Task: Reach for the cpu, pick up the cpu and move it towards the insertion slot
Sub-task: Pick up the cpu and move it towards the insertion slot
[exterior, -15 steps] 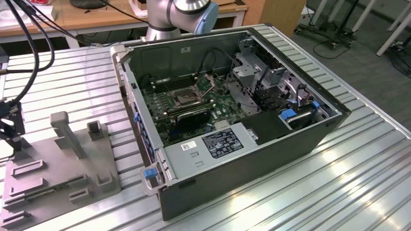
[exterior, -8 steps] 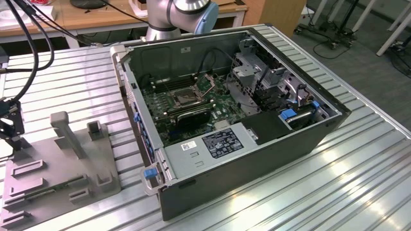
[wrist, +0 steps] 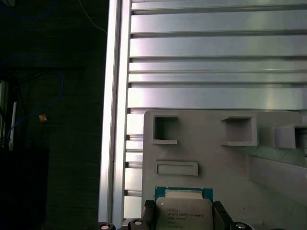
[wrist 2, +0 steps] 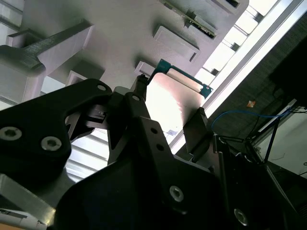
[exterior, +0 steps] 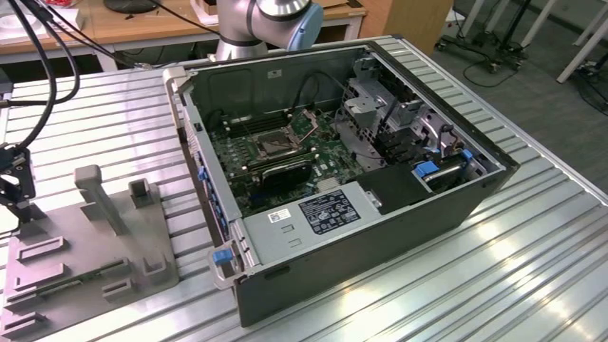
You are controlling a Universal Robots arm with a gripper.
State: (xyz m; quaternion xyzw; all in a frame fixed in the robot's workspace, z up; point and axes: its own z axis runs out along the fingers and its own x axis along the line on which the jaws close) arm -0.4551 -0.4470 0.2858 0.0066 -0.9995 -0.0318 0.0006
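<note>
A slatted metal counter (exterior: 532, 242) carries an open computer case (exterior: 380, 246) lying on its side, circuit board facing up. A grey plastic tray (exterior: 67, 221) with square recesses and upright posts lies on the counter towards the exterior view's left, well apart from the case opening. The arm (exterior: 256, 21) rises behind the case.

The gripper (exterior: 19, 203) is at the tray's far end, at the exterior view's left edge. In both wrist views its black fingers (wrist 2: 139, 98) stand narrowly open, one against each of two opposite edges of the cpu (wrist 2: 175, 98), and grip it between them.

The insertion slot (exterior: 276, 145), a square socket with a metal frame and dark centre, sits on the board inside the case, well apart from the gripper.

In the first wrist view the cpu (wrist: 184, 213) shows its pale metal face and green border between the fingers (wrist: 148, 211), over the tray (wrist: 216, 163) near its edge. It is raised off the tray.
</note>
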